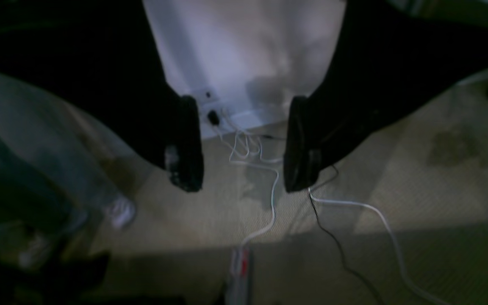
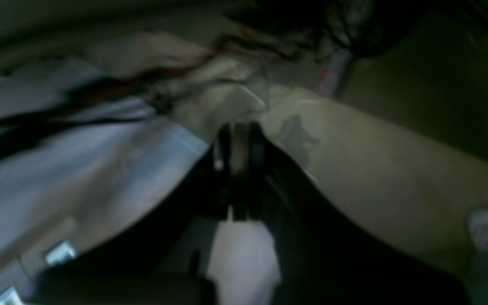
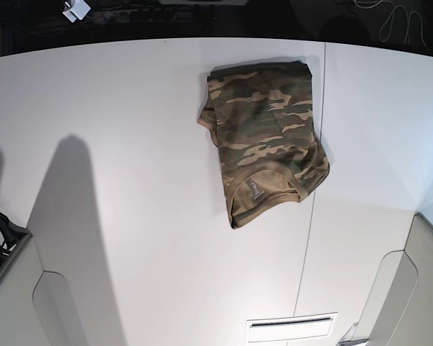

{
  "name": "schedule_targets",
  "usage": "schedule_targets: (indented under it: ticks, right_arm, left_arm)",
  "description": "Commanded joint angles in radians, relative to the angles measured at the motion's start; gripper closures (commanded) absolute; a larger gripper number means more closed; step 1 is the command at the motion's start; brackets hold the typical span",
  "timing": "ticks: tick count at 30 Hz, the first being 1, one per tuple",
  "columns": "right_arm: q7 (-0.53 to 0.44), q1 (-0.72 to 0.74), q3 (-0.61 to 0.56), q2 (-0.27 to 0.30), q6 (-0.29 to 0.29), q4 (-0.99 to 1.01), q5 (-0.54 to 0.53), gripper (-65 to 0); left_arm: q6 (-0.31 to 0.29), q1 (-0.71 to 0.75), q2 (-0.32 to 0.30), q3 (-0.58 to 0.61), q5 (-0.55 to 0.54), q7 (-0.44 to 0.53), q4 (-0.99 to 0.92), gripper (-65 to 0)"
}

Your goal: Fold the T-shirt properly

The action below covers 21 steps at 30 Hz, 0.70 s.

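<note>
The camouflage T-shirt (image 3: 265,137) lies folded into a compact bundle on the white table (image 3: 130,144), right of centre, its collar and small neck label facing the near edge. Neither arm appears in the base view. In the left wrist view my left gripper (image 1: 244,178) is open, its two dark fingers (image 1: 189,144) spread wide with nothing between them, hanging past the table edge over the carpet. In the right wrist view my right gripper (image 2: 239,140) is shut, fingers pressed together and empty, also off the table. The T-shirt shows in neither wrist view.
White and black cables (image 1: 269,186) trail across the beige carpet below the left gripper. A person's legs and white shoe (image 1: 119,212) stand at the left. A seam (image 3: 317,144) runs down the table beside the shirt. Dark cables (image 2: 100,93) cross the right wrist view.
</note>
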<state>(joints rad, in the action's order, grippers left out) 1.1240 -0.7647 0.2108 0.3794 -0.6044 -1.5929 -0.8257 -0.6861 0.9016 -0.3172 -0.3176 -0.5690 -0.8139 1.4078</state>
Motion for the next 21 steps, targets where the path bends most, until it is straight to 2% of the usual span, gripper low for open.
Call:
schedule_targets:
  ticks: [1, 3, 4, 8, 14, 17, 21]
  right_arm:
    - [-0.031, -0.009, -0.011, 0.006, -0.002, 0.022, 0.019, 0.0]
    - [-0.108, -0.008, -0.048, 0.006, -0.002, 0.095, 0.099, 0.0]
    - [-0.138, -0.002, -0.075, 0.006, -0.001, 0.131, 0.143, 0.0]
    - [-0.163, 0.067, -0.205, 0.005, 0.023, 0.282, 0.249, 0.0]
    - [-0.164, 0.224, -0.360, 0.005, 0.044, 0.531, 0.262, 0.0]
    - [-0.163, 0.309, -0.402, 0.005, 0.051, 0.639, 0.267, 0.0]
    - [-0.163, 0.402, -0.440, 0.000, 0.053, 0.737, 0.269, 0.0]
  left_arm:
    - [-0.012, -0.001, -0.011, 0.034, 0.004, 0.002, -0.020, -32.6]
    - [-0.012, -0.040, -0.013, 0.111, 0.037, 0.002, -0.075, -32.6]
    - [0.011, -0.063, -0.013, 0.147, 0.050, 0.003, -0.102, -32.6]
    - [0.055, -0.166, -0.012, 0.278, 0.066, 0.006, -0.215, -32.6]
    - [0.122, -0.314, 0.014, 0.425, 0.112, 0.053, -0.403, -32.6]
    - [0.158, -0.377, 0.050, 0.443, 0.156, 0.060, -0.488, -32.6]
    - [0.159, -0.443, 0.082, 0.443, 0.170, 0.080, -0.576, -32.6]
